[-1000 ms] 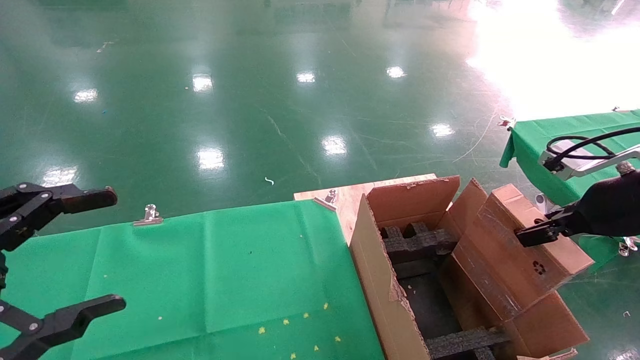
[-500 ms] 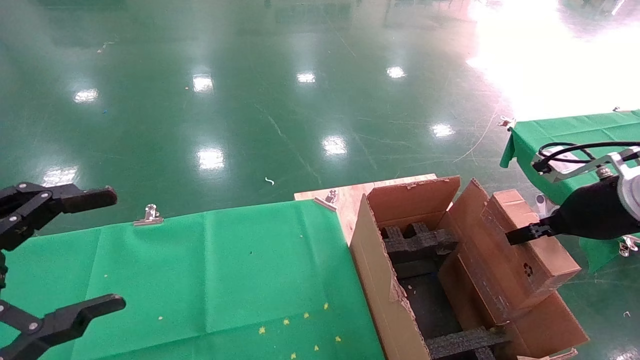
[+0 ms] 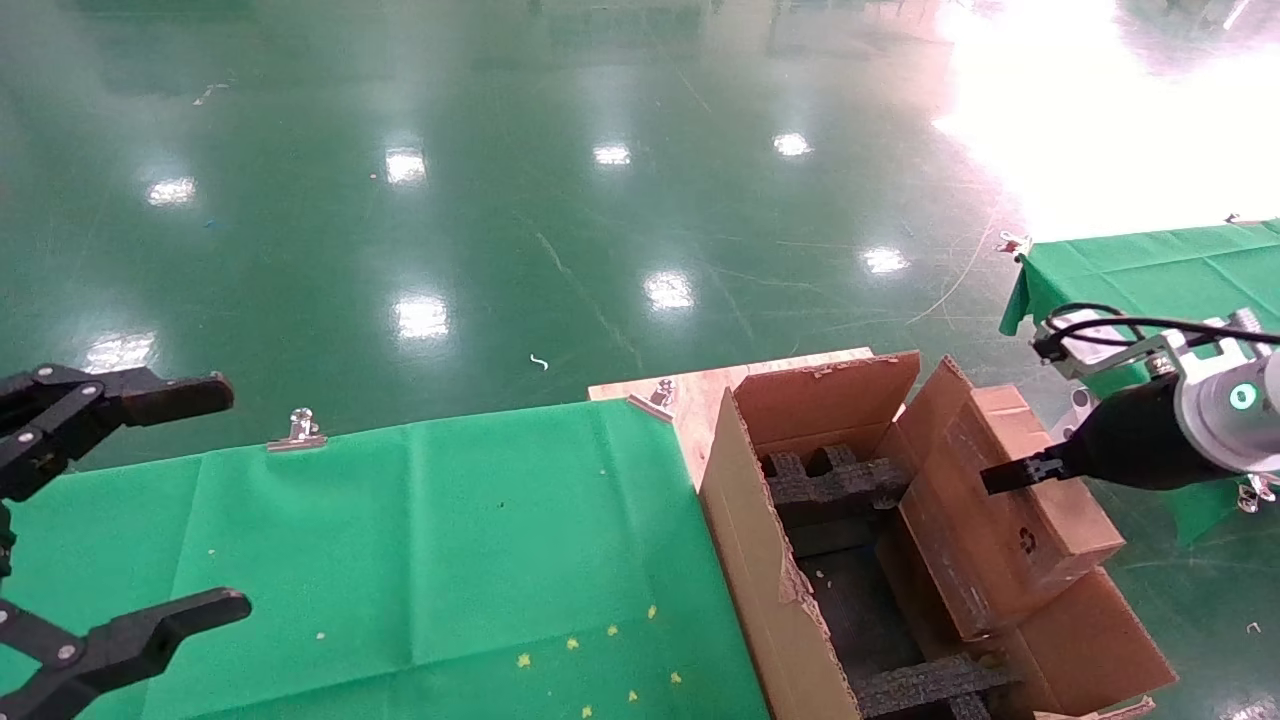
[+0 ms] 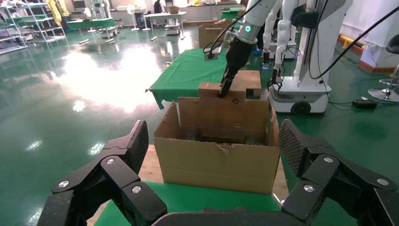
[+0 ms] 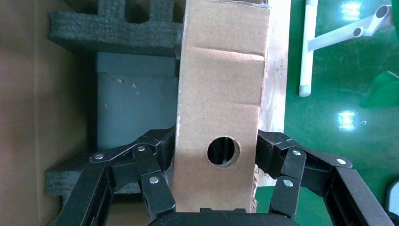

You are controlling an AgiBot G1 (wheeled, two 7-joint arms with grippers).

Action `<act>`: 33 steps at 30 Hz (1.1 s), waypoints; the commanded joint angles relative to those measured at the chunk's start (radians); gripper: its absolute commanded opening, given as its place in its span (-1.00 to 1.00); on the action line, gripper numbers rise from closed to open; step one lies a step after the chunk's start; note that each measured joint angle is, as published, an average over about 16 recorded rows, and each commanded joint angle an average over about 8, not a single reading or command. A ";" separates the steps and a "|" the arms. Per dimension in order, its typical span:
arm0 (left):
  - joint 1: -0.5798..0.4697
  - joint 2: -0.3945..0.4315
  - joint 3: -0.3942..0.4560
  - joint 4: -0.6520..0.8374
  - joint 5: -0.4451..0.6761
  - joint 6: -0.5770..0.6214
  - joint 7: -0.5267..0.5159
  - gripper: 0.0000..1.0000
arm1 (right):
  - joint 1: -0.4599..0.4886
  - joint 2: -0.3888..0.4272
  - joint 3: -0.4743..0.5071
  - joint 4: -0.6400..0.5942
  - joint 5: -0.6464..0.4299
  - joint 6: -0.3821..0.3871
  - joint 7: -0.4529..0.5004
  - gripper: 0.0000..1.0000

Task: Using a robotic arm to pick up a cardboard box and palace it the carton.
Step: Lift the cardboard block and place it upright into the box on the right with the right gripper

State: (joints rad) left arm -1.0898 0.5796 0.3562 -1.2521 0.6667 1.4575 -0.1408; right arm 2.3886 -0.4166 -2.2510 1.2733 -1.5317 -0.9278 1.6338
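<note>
While tilted over carton [image 3: 770, 590] | cardboard box [image 3: 1010, 510] | clamped in right gripper [image 3: 1005, 476]

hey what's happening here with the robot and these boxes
The right gripper is shut on a small cardboard box, holding it tilted over the right side of the open carton, partly past the rim. The box is not yet down among the black foam inserts. The left gripper hangs open over the green cloth, idle.
</note>
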 commanded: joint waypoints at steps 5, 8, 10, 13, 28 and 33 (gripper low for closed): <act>0.000 0.000 0.000 0.000 0.000 0.000 0.000 1.00 | -0.038 -0.005 -0.012 0.003 -0.017 0.041 0.020 -1.00; 0.000 0.000 0.000 0.000 0.000 0.000 0.000 1.00 | -0.058 -0.011 -0.017 -0.001 -0.021 0.060 0.022 -1.00; 0.000 0.000 0.000 0.000 0.000 0.000 0.000 1.00 | -0.072 -0.015 -0.020 -0.005 -0.023 0.074 0.023 -1.00; 0.000 0.000 0.000 0.000 0.000 0.000 0.000 1.00 | -0.096 -0.023 -0.024 -0.015 -0.024 0.096 0.025 -1.00; 0.000 0.000 0.000 0.000 0.000 0.000 0.000 1.00 | -0.216 -0.085 -0.032 -0.105 0.015 0.179 0.027 -1.00; 0.000 0.000 0.000 0.000 0.000 0.000 0.000 1.00 | -0.262 -0.111 -0.031 -0.144 0.037 0.202 0.021 -1.00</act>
State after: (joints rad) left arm -1.0898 0.5796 0.3564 -1.2521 0.6665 1.4575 -0.1407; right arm 2.1275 -0.5282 -2.2814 1.1279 -1.4924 -0.7291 1.6547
